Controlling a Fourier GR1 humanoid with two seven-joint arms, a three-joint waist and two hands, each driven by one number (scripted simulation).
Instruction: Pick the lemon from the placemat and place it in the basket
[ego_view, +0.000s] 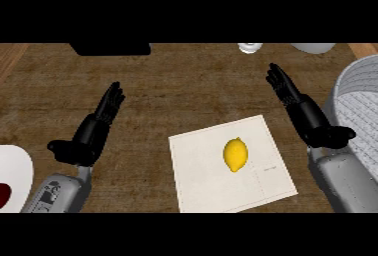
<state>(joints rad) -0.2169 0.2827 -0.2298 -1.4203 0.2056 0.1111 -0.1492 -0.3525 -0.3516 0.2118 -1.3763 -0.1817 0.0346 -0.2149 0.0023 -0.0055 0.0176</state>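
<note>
- Right hand (304, 111): black, fingers straight and extended away from the robot, holding nothing. It sits over the bare counter between the mat and the basket, on a smooth grey forearm entering from the lower right.
- Left hand (92, 131): black, fingers likewise straight and empty, over the counter well left of the mat; its grey forearm enters from the lower left.
- Lemon (235, 154): bright yellow, smooth-looking, oval with a small nub at each end. It lies on the mat, slightly above the mat's middle. Its long axis runs near to far in the view, almost vertical, one tip pointing to the far edge of the counter and the other toward the robot. Neither hand touches it; the right hand is the closer, off to its upper right.
- Mat (230, 166): flat, pale cream rectangle with a matte face, lying skewed so that its corners point off-square to the counter. A faint line pattern shows near its lower right corner; detail too small to read.
- Basket (360, 100): light grey, rounded wall with a fine woven or mesh texture, cut off by the right edge. It stands apart from the mat, beyond the right forearm.
- Counter (184, 85): dark brown wood grain, mottled.
- Plate (16, 172): white, smooth, at the left edge, with a dark red item on it, partly cut off.
- Far edge: a black block (111, 48) and two pale rounded vessels (250, 47), only partly in view.
</note>
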